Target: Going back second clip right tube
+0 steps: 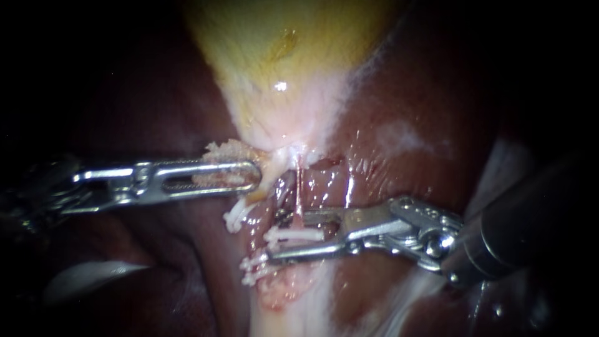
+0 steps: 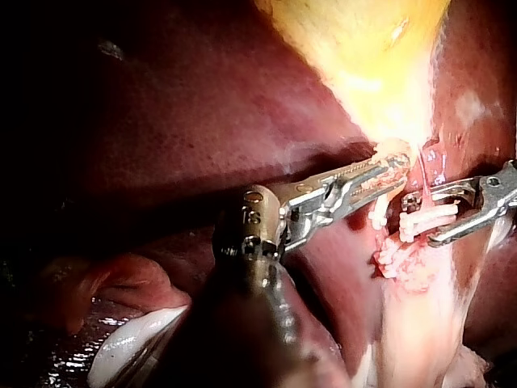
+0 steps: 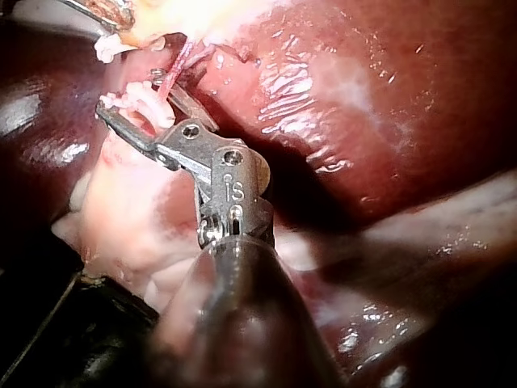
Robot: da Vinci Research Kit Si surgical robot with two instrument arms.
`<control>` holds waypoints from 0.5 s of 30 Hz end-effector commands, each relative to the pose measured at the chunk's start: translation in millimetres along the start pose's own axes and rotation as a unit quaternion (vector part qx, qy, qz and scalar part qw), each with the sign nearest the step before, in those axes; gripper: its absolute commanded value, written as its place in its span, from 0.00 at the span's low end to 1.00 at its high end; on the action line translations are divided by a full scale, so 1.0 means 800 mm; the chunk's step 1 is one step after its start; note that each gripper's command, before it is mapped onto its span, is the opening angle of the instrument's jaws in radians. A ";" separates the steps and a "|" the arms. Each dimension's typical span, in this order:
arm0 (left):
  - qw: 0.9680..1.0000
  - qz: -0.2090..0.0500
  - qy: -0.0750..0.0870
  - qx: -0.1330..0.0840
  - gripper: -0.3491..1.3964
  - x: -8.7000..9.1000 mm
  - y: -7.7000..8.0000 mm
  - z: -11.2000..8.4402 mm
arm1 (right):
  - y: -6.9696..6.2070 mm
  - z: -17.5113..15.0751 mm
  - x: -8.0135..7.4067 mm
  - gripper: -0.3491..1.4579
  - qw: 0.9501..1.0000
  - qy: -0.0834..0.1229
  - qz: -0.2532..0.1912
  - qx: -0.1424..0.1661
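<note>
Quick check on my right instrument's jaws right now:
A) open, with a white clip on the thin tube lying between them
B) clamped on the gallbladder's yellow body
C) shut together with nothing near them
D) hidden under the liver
A: the right instrument shows a clear gap between its jaws, and the white clip crossing the thin red tube sits in that gap.

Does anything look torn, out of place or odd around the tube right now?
Mostly no. The white clip sits squarely across the tube; only the tissue below it and around the left instrument's jaws looks ragged, with frayed white shreds.
</note>
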 end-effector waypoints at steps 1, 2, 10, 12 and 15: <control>1.000 0.000 0.000 0.000 0.00 0.0000 0.0000 0.0000 | 0.0002 -0.0001 -0.0002 0.47 1.000 0.000 -0.009 -0.003; 1.000 0.000 0.000 0.000 0.00 0.0000 0.0000 0.0000 | 0.0004 -0.0003 -0.0003 0.47 1.000 -0.001 -0.015 -0.003; 1.000 0.000 0.000 0.000 0.00 0.0000 0.0000 0.0000 | 0.0026 -0.0034 -0.0012 0.47 0.997 -0.025 -0.073 -0.026; 1.000 0.000 0.000 0.000 0.00 0.0000 0.0000 0.0000 | 0.0029 -0.0045 -0.0013 0.47 0.995 -0.032 -0.094 -0.027; 1.000 0.000 0.000 0.000 0.00 0.0000 0.0000 0.0000 | 0.0028 -0.0064 -0.0009 0.47 0.991 -0.036 -0.130 -0.024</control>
